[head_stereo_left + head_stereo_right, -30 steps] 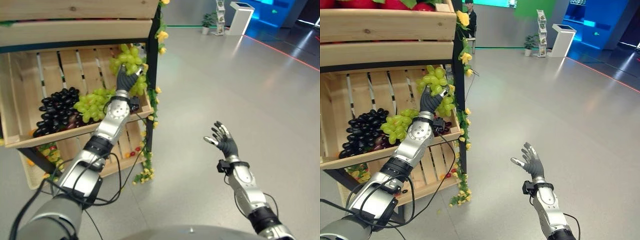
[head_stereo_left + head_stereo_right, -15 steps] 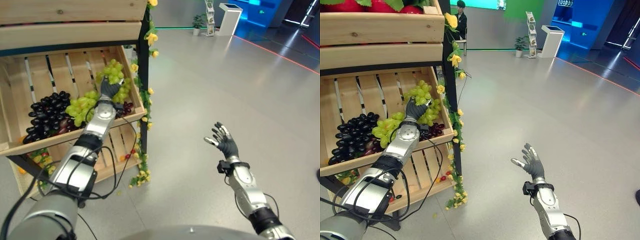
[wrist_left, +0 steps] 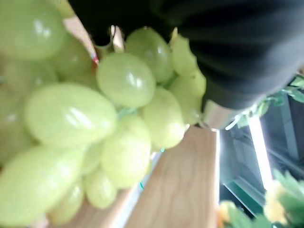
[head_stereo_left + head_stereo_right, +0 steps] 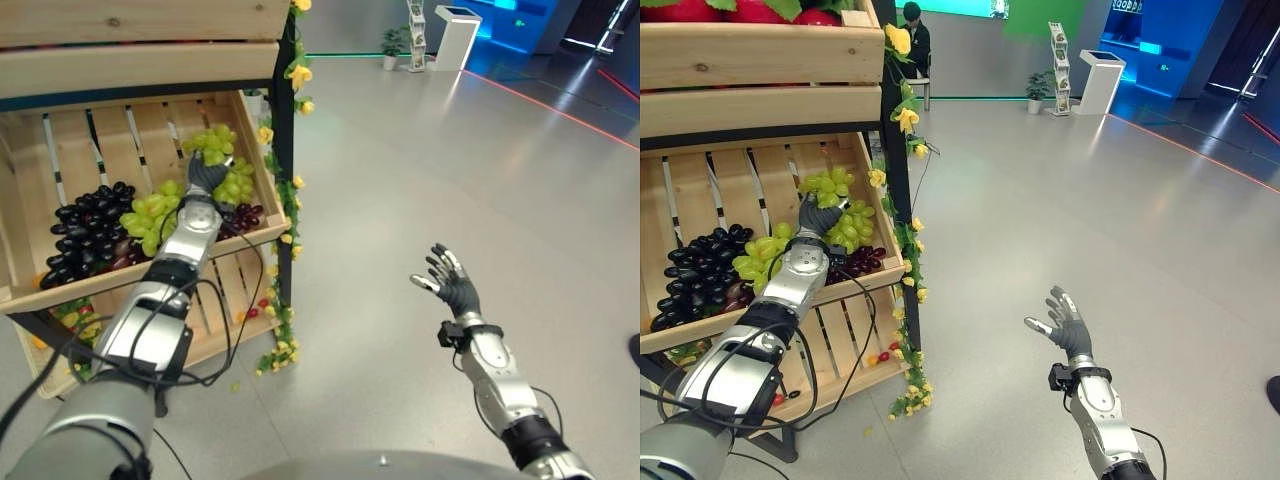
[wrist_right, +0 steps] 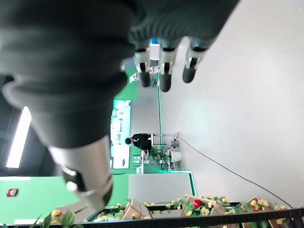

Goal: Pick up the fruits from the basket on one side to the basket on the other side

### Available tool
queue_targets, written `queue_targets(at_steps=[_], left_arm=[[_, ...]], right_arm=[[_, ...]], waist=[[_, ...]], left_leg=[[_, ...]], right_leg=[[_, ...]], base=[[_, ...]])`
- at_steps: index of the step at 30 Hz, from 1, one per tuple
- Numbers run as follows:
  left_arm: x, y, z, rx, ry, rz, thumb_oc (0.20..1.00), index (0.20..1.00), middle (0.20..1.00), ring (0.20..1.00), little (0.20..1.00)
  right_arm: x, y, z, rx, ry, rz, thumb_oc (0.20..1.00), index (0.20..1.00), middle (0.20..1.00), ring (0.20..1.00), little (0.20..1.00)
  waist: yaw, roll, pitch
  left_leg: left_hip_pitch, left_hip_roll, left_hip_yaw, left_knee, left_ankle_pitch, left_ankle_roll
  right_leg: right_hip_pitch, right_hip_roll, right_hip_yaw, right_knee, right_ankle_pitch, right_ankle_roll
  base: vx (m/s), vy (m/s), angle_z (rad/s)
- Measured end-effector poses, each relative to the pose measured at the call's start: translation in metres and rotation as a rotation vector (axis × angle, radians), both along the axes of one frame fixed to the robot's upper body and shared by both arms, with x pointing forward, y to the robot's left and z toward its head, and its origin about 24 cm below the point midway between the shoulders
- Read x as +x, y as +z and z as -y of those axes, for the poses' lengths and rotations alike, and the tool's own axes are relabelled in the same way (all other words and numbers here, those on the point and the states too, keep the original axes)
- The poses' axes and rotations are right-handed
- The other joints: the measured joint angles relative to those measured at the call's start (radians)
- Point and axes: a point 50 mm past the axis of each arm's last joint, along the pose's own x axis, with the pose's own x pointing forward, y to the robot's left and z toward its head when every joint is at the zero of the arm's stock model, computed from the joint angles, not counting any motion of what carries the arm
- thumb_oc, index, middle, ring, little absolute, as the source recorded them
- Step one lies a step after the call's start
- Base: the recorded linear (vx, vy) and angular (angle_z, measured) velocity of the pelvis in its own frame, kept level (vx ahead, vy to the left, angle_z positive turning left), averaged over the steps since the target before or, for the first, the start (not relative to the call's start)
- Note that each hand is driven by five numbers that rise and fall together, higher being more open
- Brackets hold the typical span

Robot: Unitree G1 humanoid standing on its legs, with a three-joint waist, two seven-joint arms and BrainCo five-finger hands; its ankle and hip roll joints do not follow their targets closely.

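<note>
The left hand (image 4: 818, 214) clutches a bunch of green grapes (image 4: 836, 195) above the slatted wooden crate (image 4: 700, 190) — right hand (image 4: 1068, 327) splayed, empty.

Green grapes (image 4: 222, 165) lower, nearer crate (image 4: 262, 232).

A garland of yellow flowers (image 4: 902, 113) and green leaves runs down the black post at the upper left. Far back at the top centre, a seated person (image 4: 915, 38) in dark clothes, a potted plant (image 4: 1037, 88), a leaflet rack (image 4: 1061, 55) and a white kiosk (image 4: 1100, 82) stand on the grey floor (image 4: 1090, 210).
</note>
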Motion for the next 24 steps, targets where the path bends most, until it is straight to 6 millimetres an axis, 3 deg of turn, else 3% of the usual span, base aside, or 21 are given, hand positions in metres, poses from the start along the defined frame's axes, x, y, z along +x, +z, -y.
queue_targets(at_steps=[1,2,9,19,22,23,24], left_arm=[[-0.001,0.002,-0.005,0.002,0.015,0.003,0.859,0.859,0.859,0.859,0.859],[-0.001,0.003,-0.008,0.003,0.024,0.001,1.0,1.0,1.0,1.0,1.0],[-0.005,0.01,-0.036,0.02,0.119,-0.024,1.0,1.0,1.0,1.0,1.0],[-0.006,0.012,-0.04,0.073,0.132,-0.052,1.0,1.0,1.0,1.0,1.0],[-0.005,0.014,-0.044,0.122,0.131,-0.085,1.0,1.0,1.0,1.0,1.0],[-0.005,0.016,-0.046,0.179,0.133,-0.109,1.0,1.0,1.0,1.0,1.0],[-0.005,0.025,-0.051,0.352,0.124,-0.151,1.0,1.0,1.0,1.0,1.0]], right_arm=[[-0.002,-0.001,0.001,-0.003,0.0,-0.004,1.0,1.0,1.0,1.0,1.0],[-0.003,-0.002,0.002,-0.006,-0.001,-0.008,1.0,1.0,1.0,1.0,1.0],[-0.009,-0.006,0.004,-0.008,0.004,-0.027,1.0,1.0,1.0,1.0,1.0],[-0.009,-0.006,0.004,-0.007,0.011,-0.027,1.0,1.0,1.0,1.0,1.0],[-0.01,-0.007,0.005,-0.007,0.015,-0.03,1.0,1.0,1.0,1.0,1.0],[-0.01,-0.007,0.005,-0.007,0.017,-0.03,1.0,1.0,1.0,1.0,1.0],[-0.011,-0.007,0.005,-0.009,0.018,-0.032,1.0,1.0,1.0,1.0,1.0]], waist=[[0.001,0.0,0.0],[0.0,0.0,0.0],[0.001,0.001,0.001],[0.002,0.002,0.001],[0.003,0.004,0.002],[0.003,0.005,0.002],[0.002,0.007,0.004]], left_leg=[[0.001,0.001,0.003,0.0,0.0,-0.001],[0.001,0.002,0.003,0.0,-0.001,-0.001],[0.002,0.002,0.007,0.0,-0.002,-0.003],[0.004,0.002,0.007,0.0,-0.002,-0.003],[0.004,0.002,0.006,0.0,-0.002,-0.003],[0.004,0.002,0.006,0.0,-0.002,-0.004],[0.004,0.002,0.005,0.0,-0.001,-0.004]], right_leg=[[-0.001,0.001,0.003,0.0,0.0,0.0],[-0.001,0.001,0.004,0.0,0.0,0.0],[-0.003,0.002,0.007,0.0,0.0,-0.001],[0.0,0.002,0.007,0.0,0.0,-0.001],[0.001,0.002,0.007,0.0,0.0,-0.001],[0.001,0.002,0.006,0.0,0.0,-0.001],[0.001,0.002,0.006,0.0,0.0,-0.001]], base=[[0.01,-0.002,-0.05],[0.0,-0.002,-0.04],[0.0,0.0,0.0],[0.0,0.0,0.0],[0.0,0.0,0.0],[0.0,0.0,0.0],[0.0,0.0,0.0]])
